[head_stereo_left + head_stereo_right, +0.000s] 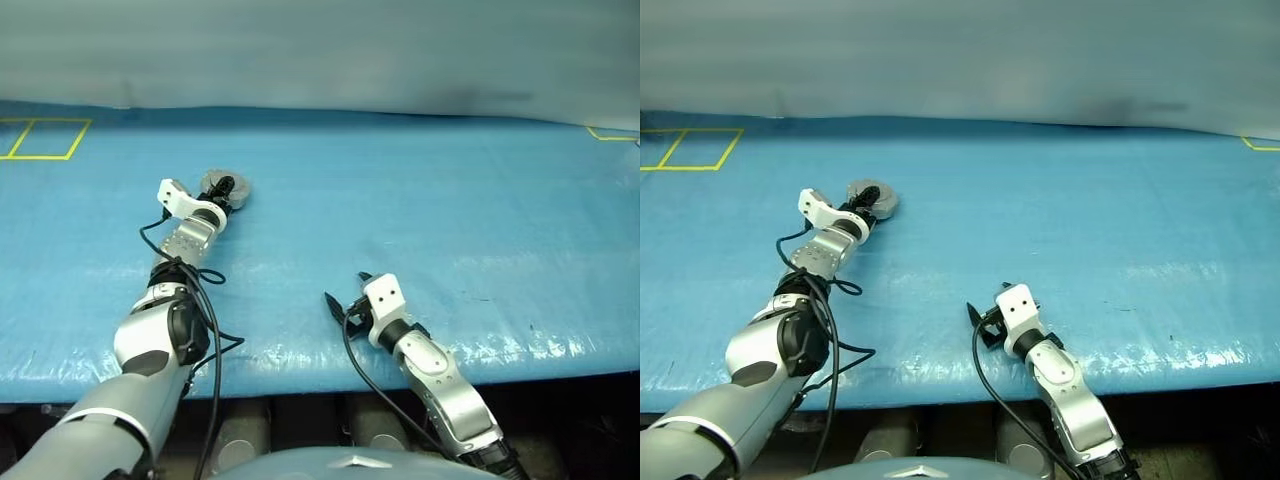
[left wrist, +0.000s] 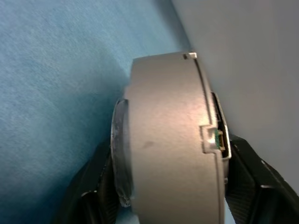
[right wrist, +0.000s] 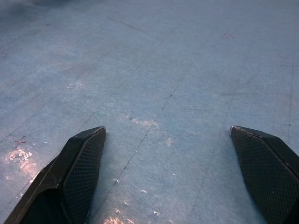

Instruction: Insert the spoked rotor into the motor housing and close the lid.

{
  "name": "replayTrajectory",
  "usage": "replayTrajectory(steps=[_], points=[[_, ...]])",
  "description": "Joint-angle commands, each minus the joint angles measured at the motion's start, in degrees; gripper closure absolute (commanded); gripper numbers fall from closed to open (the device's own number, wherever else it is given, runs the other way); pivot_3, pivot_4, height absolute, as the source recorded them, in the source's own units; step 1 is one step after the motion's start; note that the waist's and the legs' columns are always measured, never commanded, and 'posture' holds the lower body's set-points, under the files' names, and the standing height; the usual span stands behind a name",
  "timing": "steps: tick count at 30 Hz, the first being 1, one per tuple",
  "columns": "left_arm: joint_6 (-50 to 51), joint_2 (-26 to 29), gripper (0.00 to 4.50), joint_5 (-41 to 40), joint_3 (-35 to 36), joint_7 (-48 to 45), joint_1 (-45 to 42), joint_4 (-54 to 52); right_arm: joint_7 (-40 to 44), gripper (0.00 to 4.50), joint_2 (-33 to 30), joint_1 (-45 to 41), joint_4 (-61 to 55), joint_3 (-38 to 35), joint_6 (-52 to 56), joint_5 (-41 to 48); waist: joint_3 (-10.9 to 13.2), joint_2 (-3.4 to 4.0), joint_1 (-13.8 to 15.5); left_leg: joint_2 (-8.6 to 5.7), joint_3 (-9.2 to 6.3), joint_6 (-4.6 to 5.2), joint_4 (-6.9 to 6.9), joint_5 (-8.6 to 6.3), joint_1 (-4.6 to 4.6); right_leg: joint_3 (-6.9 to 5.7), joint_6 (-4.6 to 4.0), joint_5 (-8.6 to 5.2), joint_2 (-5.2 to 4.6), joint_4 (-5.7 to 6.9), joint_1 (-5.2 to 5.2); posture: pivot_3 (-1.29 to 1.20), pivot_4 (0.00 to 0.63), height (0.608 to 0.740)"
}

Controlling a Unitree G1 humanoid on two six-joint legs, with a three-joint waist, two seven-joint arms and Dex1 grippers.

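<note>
The motor housing (image 1: 238, 190) is a round grey metal piece far out on the left of the blue table (image 1: 420, 220). My left gripper (image 1: 225, 186) reaches level around it from the near side. In the left wrist view the housing's smooth grey side wall (image 2: 168, 140) sits between the two black jaws, with a small notch on its rim. I cannot make out the lid apart from the housing. The spoked rotor is out of view. My right gripper (image 1: 345, 288) hovers low over bare table near the front edge, open, with nothing between its fingers (image 3: 84, 163).
Yellow tape marks lie at the table's far left (image 1: 45, 138) and far right (image 1: 612, 132). A grey wall (image 1: 320, 50) rises behind the table. The table's front edge (image 1: 400, 375) runs just below my right gripper.
</note>
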Motion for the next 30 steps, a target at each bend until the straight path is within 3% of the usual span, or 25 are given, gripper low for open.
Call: replayTrajectory(steps=[1,10,18,23,30], points=[[0.34,1.35,0.01,1.2,1.41,2.67,3.61,-3.64,1.52,0.0,0.81,-0.97,-1.34,-0.04,0.95,0.12,-0.02,0.02,-0.23,0.01,0.03,0.0,0.0,0.0,0.04,0.02,0.0,0.0,0.0,0.01,0.02,0.0,0.15,0.74],[10.57,-2.08,0.01,-2.06,2.27,10.56,16.7,-26.06,4.56,0.0,2.07,-2.7,-1.17,0.6,3.42,0.38,-0.16,0.12,-1.53,0.07,0.39,0.0,-0.08,0.0,0.46,0.35,-0.05,-0.01,-0.01,0.33,0.12,0.0,0.15,0.74],[26.07,-2.98,0.01,-4.33,-6.76,9.56,34.19,-55.93,5.57,0.0,3.8,-1.02,-4.01,-2.24,5.53,3.57,-0.31,0.09,-0.83,0.06,0.49,-0.01,-0.02,0.0,0.65,0.47,-0.43,-0.24,-0.03,0.57,0.17,0.0,0.15,0.74],[18.88,2.36,0.01,6.77,-18.47,1.06,48.42,-72.49,5.4,0.0,3.97,0.67,-5.31,-4.13,3.14,3.74,-0.34,0.09,-0.43,0.07,0.56,-0.04,-0.04,-0.01,0.64,0.54,-0.57,-0.32,-0.04,0.62,0.08,0.0,0.15,0.74],[1.74,2.75,0.01,21.49,-23.73,-1.35,59.87,-79.94,5.29,0.0,5.59,1.02,-4.2,-6.47,-1.79,4.39,-0.32,0.08,0.41,0.14,0.58,-0.1,-0.04,-0.06,0.5,0.52,-0.62,-0.37,-0.07,0.65,-0.13,0.0,0.15,0.74]])
